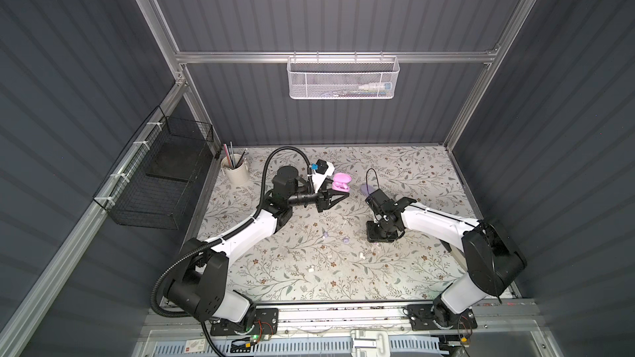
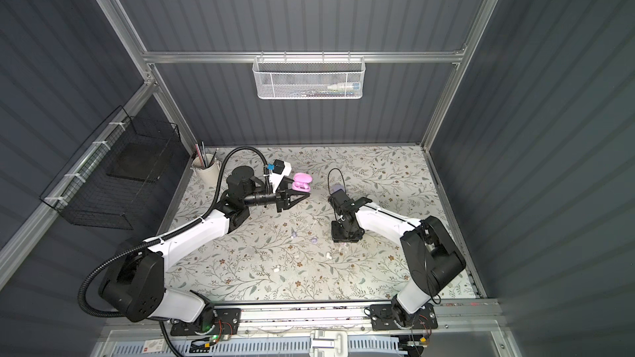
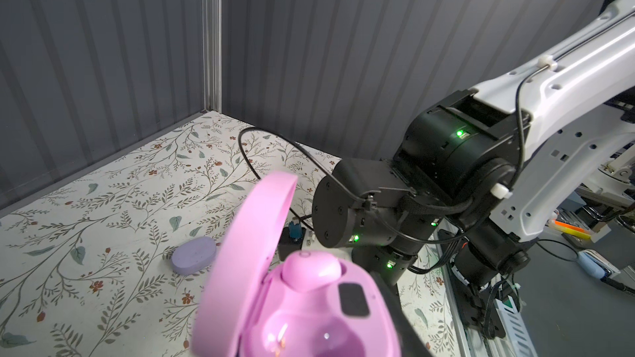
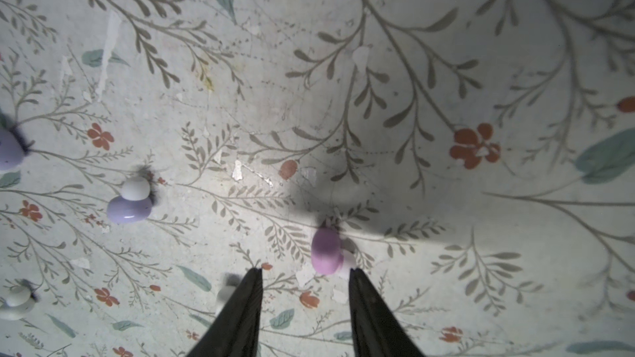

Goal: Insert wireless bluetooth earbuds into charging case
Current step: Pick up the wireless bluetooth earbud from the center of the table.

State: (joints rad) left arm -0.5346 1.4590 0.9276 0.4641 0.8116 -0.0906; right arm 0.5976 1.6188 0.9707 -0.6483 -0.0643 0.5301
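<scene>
Floral table covering (image 1: 412,173), mid-surface: the right gripper (image 4: 305,270) hangs with jaws parted and empty, the pink earbud (image 4: 326,250) just beyond its tips. Left gripper (image 1: 345,194) clamps the open pink charging case (image 3: 309,307) aloft, one bud (image 3: 311,269) seated, one socket free. Lavender earbud (image 4: 129,209) and white earbud (image 4: 15,300) lie well apart; edges distant, room ample.

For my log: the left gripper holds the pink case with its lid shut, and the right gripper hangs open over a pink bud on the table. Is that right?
No: the left wrist view shows the lid open. The left gripper holds the pink case with its lid open, and the right gripper hangs open over a pink bud on the table.
</scene>
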